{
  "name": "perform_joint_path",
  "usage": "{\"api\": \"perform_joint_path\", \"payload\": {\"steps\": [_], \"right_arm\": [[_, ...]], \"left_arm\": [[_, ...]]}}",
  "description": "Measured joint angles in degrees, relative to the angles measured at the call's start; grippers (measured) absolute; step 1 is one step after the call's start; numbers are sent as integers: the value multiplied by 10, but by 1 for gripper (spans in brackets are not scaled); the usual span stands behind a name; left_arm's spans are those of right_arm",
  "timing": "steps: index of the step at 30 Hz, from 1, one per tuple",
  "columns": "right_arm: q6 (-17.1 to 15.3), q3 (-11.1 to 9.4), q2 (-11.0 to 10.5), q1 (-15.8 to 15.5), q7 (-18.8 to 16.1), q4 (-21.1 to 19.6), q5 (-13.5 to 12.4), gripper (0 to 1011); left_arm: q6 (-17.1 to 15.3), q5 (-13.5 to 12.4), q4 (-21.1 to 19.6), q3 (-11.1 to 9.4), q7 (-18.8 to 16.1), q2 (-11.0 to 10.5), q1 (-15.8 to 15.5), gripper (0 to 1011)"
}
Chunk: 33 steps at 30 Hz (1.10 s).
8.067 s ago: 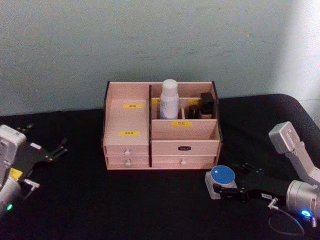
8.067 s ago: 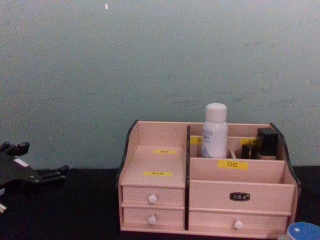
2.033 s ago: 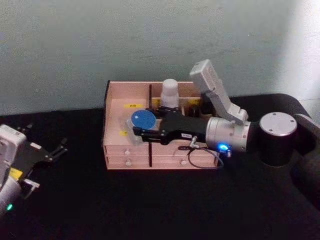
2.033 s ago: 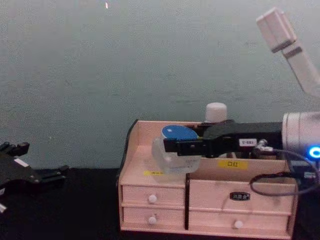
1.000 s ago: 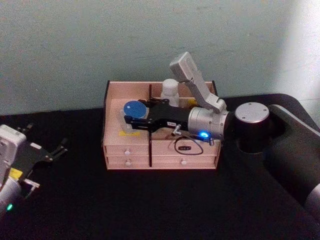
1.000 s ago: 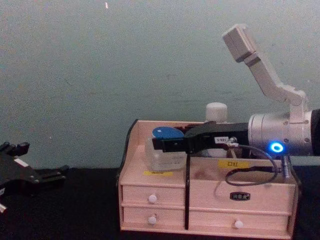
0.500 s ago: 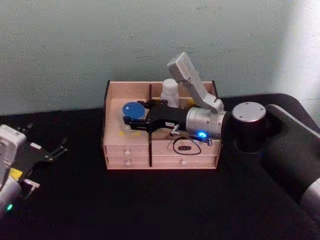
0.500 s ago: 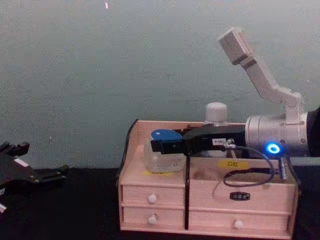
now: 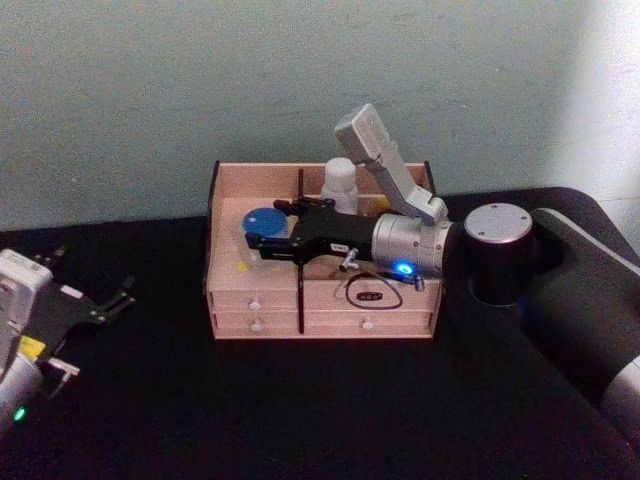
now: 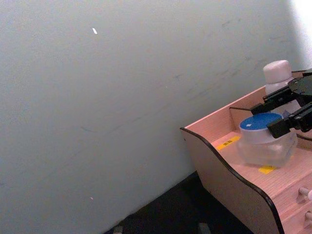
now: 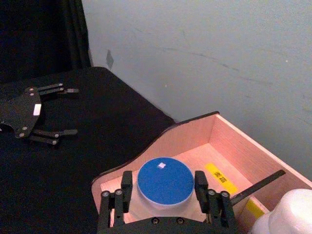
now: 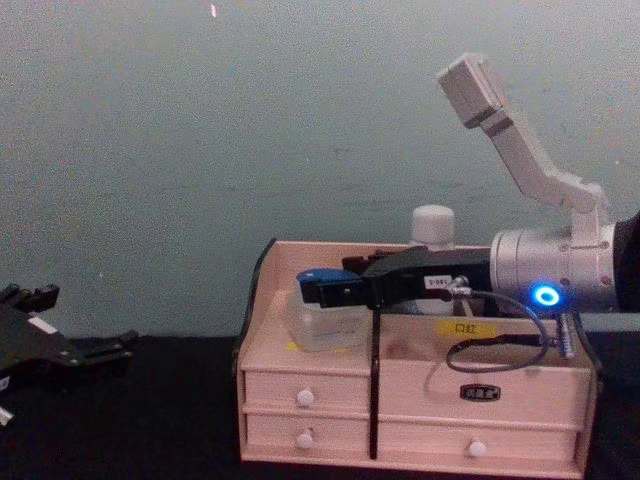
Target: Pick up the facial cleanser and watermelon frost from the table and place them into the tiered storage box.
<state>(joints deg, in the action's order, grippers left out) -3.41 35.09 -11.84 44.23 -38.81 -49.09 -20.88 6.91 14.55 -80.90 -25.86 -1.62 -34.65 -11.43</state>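
The watermelon frost (image 9: pixel 262 222), a squat clear jar with a blue lid (image 11: pixel 165 181), rests on the floor of the left compartment of the tiered storage box (image 9: pixel 370 272). My right gripper (image 9: pixel 264 234) reaches in from the right, a finger on each side of the jar (image 12: pixel 325 308), opening to release it. The facial cleanser (image 9: pixel 341 180), a white bottle, stands upright in a rear right compartment behind the arm (image 12: pixel 432 226). Far left on the table, my left gripper (image 9: pixel 117 297) lies parked with its fingers spread.
The box (image 12: pixel 480 365) stands against the pale wall on a black table, with white-knobbed drawers facing me. A cable loops from the right wrist over the box's front (image 12: pixel 490 345). Open black tabletop lies in front of the box.
Over the last second the right gripper has been opening to release the jar on the floor of the left compartment. The left arm has not moved.
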Motion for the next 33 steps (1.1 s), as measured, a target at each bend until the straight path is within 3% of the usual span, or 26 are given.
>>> {"api": "perform_joint_path", "payload": {"steps": [9, 20, 27, 33], "right_arm": [[0, 0, 0, 0, 0, 0, 0, 993], [5, -5, -5, -10, 7, -17, 1, 1002], [6, -24, -32, -48, 20, -96, -6, 1002], [-12, -37, -73, -93, 14, -183, -28, 1002]], "left_arm": [[0, 0, 0, 0, 0, 0, 0, 1001], [0, 0, 0, 0, 0, 0, 0, 1001], [0, 0, 0, 0, 0, 0, 0, 1001], [0, 0, 0, 0, 0, 0, 0, 1001]]}}
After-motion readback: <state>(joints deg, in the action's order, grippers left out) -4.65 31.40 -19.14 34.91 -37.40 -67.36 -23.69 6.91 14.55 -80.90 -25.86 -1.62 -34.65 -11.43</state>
